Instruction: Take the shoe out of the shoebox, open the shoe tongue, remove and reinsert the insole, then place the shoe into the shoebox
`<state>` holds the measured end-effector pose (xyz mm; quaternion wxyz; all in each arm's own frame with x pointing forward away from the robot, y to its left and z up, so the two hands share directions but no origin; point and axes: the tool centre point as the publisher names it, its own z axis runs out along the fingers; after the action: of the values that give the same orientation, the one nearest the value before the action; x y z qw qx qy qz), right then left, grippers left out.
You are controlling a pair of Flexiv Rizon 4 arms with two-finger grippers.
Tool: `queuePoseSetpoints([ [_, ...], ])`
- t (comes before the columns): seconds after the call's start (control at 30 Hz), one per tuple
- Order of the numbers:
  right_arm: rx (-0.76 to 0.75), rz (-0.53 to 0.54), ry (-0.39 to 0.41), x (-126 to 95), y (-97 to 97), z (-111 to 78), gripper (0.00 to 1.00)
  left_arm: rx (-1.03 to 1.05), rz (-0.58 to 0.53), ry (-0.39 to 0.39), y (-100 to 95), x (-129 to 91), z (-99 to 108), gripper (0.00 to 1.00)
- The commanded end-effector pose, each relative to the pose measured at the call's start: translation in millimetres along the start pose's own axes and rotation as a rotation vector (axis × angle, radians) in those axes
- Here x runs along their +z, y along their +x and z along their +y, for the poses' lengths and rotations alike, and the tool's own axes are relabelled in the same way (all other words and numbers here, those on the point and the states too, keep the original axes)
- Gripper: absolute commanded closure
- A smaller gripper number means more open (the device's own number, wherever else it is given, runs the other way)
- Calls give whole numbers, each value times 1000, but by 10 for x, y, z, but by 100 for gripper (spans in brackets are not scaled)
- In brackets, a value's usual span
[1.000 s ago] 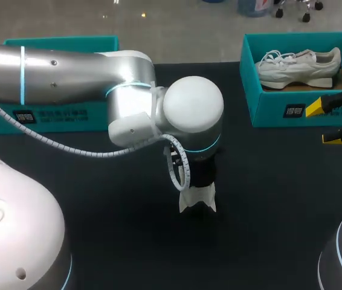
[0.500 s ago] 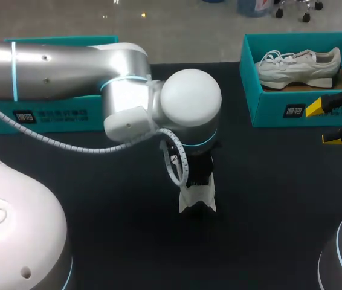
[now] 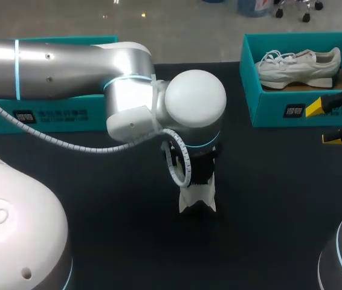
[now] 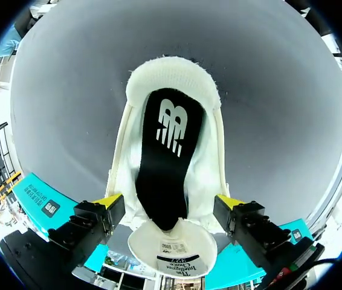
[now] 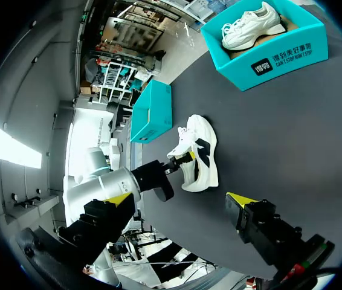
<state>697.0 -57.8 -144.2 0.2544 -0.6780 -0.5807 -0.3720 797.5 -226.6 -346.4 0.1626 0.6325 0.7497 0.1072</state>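
Shoe (image 3: 196,198) sits in the middle of the black table (image 3: 267,199), out of the shoebox (image 3: 280,112). The left gripper (image 4: 168,202) comes down on it from above. Its two fingers are spread wide, one on each side of the shoe, and both yellow tips are near the white sides, but I think it is not pinching the shoe.

From the left wrist, the shoe points straight away from the gripper. The near end, with a white flap, lies between the fingers. The round fuzzy end is the far one. A black strip (image 4: 168,145) with a white logo runs down the middle of the shoe, along its long way.

The right gripper (image 3: 323,122) is far off, near the front of the shoebox, with its fingers apart and nothing in them. Another shoe (image 3: 298,66) lies inside that box.

The left arm is much nearer. I think the left arm works on the shoe by itself while the right one stays where it is
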Motion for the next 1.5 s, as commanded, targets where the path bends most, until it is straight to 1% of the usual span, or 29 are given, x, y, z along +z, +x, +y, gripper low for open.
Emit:
queuePoseSetpoints([
  [0.03,1,-3,-1,6,-3,-4,0,0,1,-3,24,-26,-3,0],
  [0.23,1,-3,-1,6,-3,-4,0,5,1,-7,45,-79,41,0],
  [0.33,1,-3,-1,6,-3,-4,0,-8,0,-16,52,-101,136,0],
  [0.63,1,-3,-1,6,-3,-4,0,-36,4,-22,71,-106,329,0],
  [0.7,1,-3,-1,6,-3,-4,0,-40,0,-27,69,-153,384,0],
  [0.83,1,-3,-1,6,-3,-4,0,-28,-8,-70,60,-312,556,0],
  [0.97,1,-3,-1,6,-3,-4,0,-24,-3,-89,124,-446,752,0],
  [1.03,1,-3,-1,6,-3,-4,0,-18,2,-92,150,-489,837,0],
  [1.07,1,-3,-1,6,-3,-4,0,-6,3,-77,156,-512,869,0],
  [1.13,1,-3,-1,6,-3,-4,0,9,9,-78,156,-547,912,0],
  [1.23,1,-3,-1,6,-3,-4,0,23,9,-73,141,-567,963,0],
  [1.27,1,-3,-1,6,-3,-4,0,28,5,-57,133,-566,977,0],
  [1.33,1,-3,-1,6,-3,-4,0,30,6,-60,119,-556,1010,0],
  [1.37,1,-3,-1,6,-3,-4,0,32,11,-65,114,-547,1022,2],
  [1.4,1,-3,-1,6,-3,-4,0,33,12,-64,110,-541,1030,11],
  [1.43,1,-3,-1,6,-3,-4,0,35,11,-64,105,-538,1039,35],
  [1.47,1,-3,-1,6,-3,-4,0,34,6,-62,98,-535,1048,55],
  [1.5,1,-3,-1,6,-3,-4,0,37,1,-60,93,-533,1052,100],
])
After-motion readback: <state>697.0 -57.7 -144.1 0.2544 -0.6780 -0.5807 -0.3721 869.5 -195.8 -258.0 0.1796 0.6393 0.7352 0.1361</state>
